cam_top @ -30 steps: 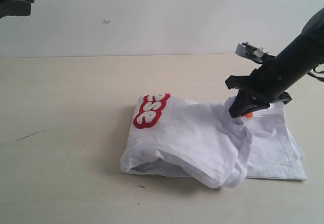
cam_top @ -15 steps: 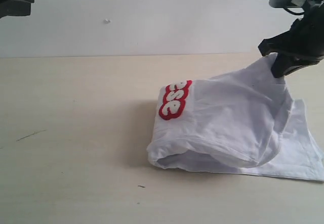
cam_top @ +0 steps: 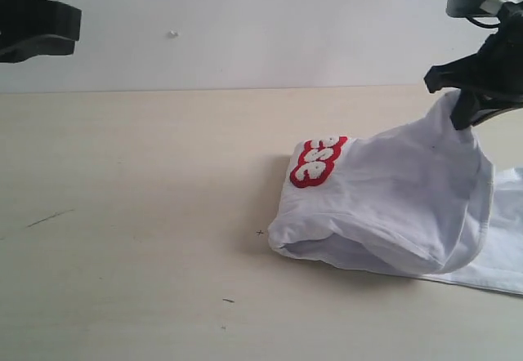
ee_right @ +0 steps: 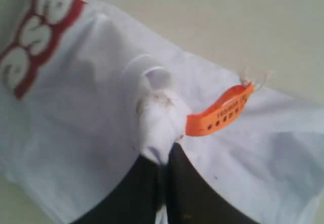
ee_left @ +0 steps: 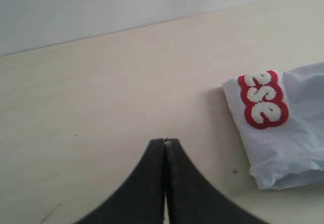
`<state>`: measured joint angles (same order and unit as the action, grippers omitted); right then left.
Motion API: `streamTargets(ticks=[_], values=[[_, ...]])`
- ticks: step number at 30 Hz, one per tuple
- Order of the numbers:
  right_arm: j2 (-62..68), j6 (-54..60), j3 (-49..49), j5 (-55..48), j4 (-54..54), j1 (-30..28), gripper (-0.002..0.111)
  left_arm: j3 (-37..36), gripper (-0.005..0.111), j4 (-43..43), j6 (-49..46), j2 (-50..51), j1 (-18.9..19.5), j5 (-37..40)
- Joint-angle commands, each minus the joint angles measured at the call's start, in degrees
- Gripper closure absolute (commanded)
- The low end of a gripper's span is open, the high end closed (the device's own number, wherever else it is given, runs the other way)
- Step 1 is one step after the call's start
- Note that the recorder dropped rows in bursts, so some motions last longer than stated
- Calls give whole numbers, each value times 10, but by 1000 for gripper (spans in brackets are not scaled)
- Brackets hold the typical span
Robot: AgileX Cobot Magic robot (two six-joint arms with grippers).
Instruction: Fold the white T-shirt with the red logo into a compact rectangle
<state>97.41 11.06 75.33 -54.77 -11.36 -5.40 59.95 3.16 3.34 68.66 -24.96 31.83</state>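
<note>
The white T-shirt lies partly folded at the right of the table, one end pulled up into a peak. Part of the red logo shows on its left upper face, and again in the left wrist view as the red logo on the white T-shirt. My right gripper is shut on a bunch of the white T-shirt beside the orange neck tag, holding it above the table. My left gripper hovers shut and empty, well left of the shirt; its black body shows at the upper left.
The beige tabletop spreads left and in front of the shirt, with a few small dark marks. A white wall backs the table. The shirt's lower layer runs off the right edge.
My right gripper has lifted the gathered cloth and dragged the shirt rightward; the logo end slid right with it. The left gripper's body has shifted a little in the upper left corner.
</note>
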Motion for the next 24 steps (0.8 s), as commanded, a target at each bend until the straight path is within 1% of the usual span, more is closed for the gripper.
streamTargets(ticks=[1, 3, 5, 8, 10, 14, 19, 21, 22, 24], values=[[-9, 53, 4, 5, -63, 0, 108, -14, 107, 27, -21, 5, -6, -6], [-9, 38, 4, 1, -31, 0, 108, -34, 107, 87, -95, 23, -20, -18], [-9, -19, 4, -10, 49, 0, 108, -44, 107, 150, -152, 50, -34, -39], [-9, -111, 4, -29, 166, 0, 108, -37, 107, 232, -255, 94, -52, -45], [-9, -141, 4, -27, 202, 0, 108, -33, 107, 292, -322, 127, -66, -37], [-9, -115, 4, -12, 163, 0, 108, -21, 107, 413, -505, 190, -107, 1], [-9, -96, 4, -8, 132, 0, 108, -3, 107, 594, -748, 249, -156, 35], [-9, -96, 4, -6, 133, 0, 108, -3, 107, 616, -793, 280, -172, 14], [-9, -96, 4, -2, 133, 0, 108, -3, 107, 616, -801, 296, -179, -2], [-9, -96, 4, 1, 131, 0, 108, 1, 107, 616, -818, 327, -184, -9]])
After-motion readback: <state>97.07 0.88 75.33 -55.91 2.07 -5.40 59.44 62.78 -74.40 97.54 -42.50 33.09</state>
